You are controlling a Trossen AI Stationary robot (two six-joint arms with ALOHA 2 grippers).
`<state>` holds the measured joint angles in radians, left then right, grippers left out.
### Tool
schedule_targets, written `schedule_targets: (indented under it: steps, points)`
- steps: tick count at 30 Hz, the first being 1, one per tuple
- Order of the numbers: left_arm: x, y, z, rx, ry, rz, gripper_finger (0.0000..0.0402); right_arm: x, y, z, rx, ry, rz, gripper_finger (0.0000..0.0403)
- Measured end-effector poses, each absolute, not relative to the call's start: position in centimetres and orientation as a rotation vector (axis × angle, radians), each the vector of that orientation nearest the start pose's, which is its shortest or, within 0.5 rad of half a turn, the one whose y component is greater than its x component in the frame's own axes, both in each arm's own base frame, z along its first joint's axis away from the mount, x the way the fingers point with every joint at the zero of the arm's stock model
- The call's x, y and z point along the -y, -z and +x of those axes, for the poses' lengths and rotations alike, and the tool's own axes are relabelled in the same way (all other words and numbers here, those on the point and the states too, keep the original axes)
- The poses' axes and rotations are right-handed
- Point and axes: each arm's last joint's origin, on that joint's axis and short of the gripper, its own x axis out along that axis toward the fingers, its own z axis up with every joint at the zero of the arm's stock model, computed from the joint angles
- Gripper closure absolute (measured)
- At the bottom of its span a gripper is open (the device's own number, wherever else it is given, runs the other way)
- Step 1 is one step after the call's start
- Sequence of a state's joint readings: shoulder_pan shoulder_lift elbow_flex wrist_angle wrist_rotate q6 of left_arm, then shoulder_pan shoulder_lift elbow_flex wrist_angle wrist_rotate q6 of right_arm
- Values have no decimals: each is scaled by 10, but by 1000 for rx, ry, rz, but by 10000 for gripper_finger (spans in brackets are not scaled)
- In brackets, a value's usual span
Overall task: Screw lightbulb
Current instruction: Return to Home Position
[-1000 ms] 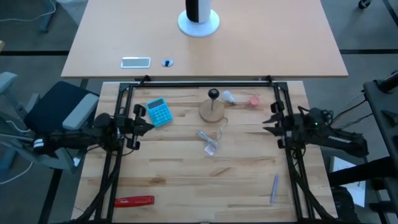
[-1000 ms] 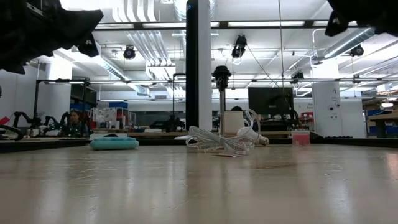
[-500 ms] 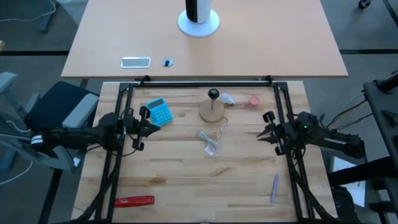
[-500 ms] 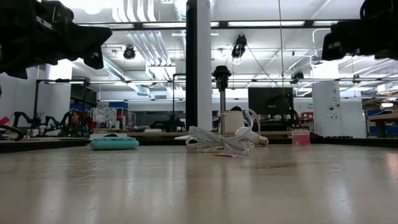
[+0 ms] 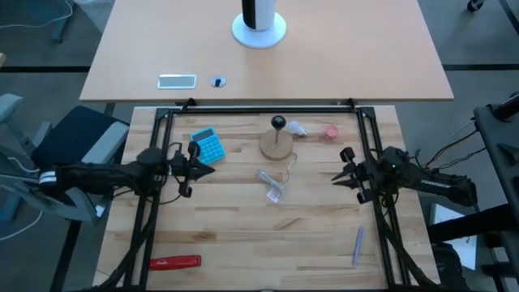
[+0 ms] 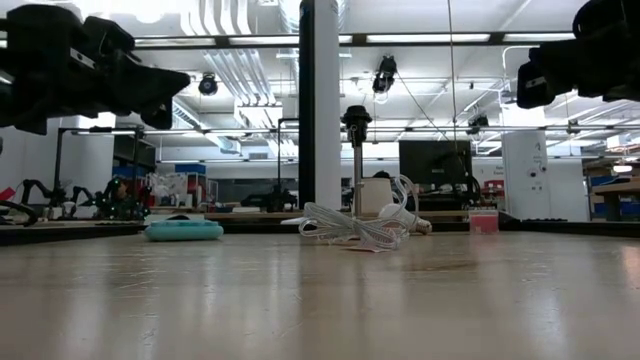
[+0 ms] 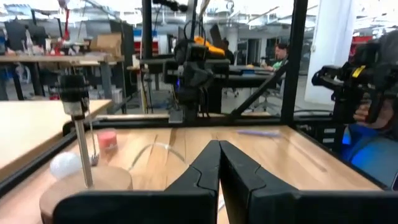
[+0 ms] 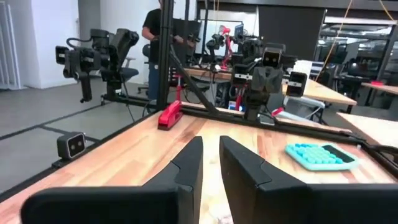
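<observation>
Lying on the wooden desk (image 5: 243,227) near its far rail, the lightbulb (image 5: 298,126) sits just beside the lamp's round wooden base (image 5: 276,147), between it and a small pink-red round thing (image 5: 331,130). Left end effector (image 7: 217,146) hangs over the desk's left side, fingers pressed together, empty. Right end effector (image 8: 210,142) hangs over the right side, fingers narrowly apart, empty. Both are well apart from the bulb.

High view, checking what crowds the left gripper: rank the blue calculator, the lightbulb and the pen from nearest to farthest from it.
1. Blue calculator, right beside the left gripper.
2. Lightbulb, back centre.
3. Pen, front right.
</observation>
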<state>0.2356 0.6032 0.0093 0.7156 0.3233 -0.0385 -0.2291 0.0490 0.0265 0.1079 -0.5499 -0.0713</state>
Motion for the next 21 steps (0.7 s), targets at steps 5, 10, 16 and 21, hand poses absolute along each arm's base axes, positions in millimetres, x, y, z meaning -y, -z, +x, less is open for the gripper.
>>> schedule_targets:
  steps: [5, 10, 16, 21]
  points:
    - [-23, -173, 135, 74, 89, -17, 401, 7, -179, 96, 71, -322, 23, 349]
    - [-24, -168, 138, 34, 89, -28, 401, 7, -179, 96, 50, -326, 151, 342]
    - [-24, -162, 141, -12, 88, -42, 401, 7, -179, 96, 56, -325, 116, 338]
    - [-25, -157, 143, -47, 87, -51, 401, 7, -179, 96, 55, -325, 122, 344]
